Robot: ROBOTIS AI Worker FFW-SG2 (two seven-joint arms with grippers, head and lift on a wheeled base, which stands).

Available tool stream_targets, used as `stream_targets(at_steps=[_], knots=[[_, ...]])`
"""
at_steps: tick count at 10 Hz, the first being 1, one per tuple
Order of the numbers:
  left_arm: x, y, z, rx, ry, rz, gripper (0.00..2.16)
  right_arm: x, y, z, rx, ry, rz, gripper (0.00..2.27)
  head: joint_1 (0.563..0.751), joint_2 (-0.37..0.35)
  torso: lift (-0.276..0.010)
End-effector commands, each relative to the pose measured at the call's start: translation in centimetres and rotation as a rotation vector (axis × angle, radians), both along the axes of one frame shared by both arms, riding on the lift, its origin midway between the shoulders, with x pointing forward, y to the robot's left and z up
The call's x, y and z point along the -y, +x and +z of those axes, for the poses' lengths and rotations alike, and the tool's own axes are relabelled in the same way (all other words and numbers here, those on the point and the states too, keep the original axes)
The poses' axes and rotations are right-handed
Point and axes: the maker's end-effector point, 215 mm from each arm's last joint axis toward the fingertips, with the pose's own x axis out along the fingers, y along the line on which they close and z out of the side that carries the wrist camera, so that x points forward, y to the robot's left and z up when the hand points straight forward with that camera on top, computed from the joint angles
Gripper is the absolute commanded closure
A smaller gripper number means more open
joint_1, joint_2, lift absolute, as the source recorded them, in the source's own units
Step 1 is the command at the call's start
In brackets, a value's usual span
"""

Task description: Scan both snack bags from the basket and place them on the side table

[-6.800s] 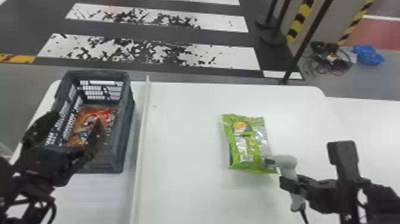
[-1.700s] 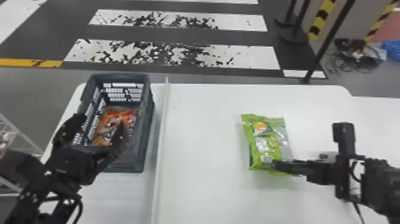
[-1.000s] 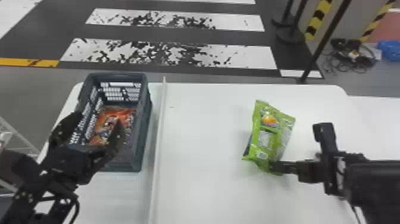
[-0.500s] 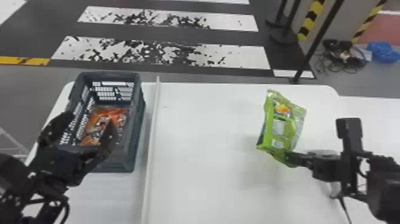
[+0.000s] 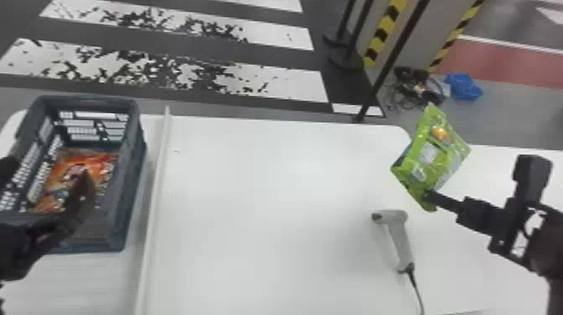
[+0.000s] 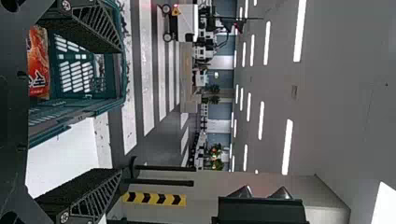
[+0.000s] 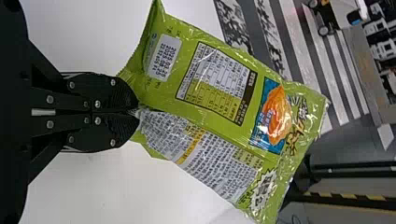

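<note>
Green, glossy film wraps the snack bag (image 5: 440, 157) pinched in the right gripper (image 5: 431, 196), whose two black fingers press together on its lower end. The bag hangs tilted above the white table (image 5: 268, 180), towards the far right corner. The left gripper (image 5: 47, 182) has its fingers spread wide, by the near part of the basket (image 5: 135, 167).

The green bag is creased and puffy, its foil crinkling where the pale printed panel (image 7: 205, 154) bends, with a white label (image 7: 164, 57) near the fingers. The basket is dark, stiff plastic with slotted walls; inside lies an orange bag (image 5: 104, 162), shiny too. A smooth, pale grey scanner (image 5: 400, 238) lies on the table, and a straight raised strip (image 5: 156, 201) runs between it and the basket.

A left finger hides part of the orange bag, both arms are cut off by the head view's edges, and the scanner's dark cable (image 5: 414, 285) runs out at the bottom.
</note>
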Motion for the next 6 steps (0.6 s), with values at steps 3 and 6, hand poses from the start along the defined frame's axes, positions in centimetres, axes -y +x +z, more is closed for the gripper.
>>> stream_targets(at_steps=[3, 6], knots=[[-0.1, -0.5, 0.6, 0.016, 0.002, 0.002, 0.09, 12.5, -3.8, -2.0, -0.087, -0.060, -0.258, 2.25, 0.695, -0.350, -0.075], [-0.2, -1.2, 1.2, 0.038, 0.001, 0.004, 0.09, 16.8, -7.7, -5.6, -0.190, -0.064, -0.384, 2.25, 0.695, -0.350, -0.075]])
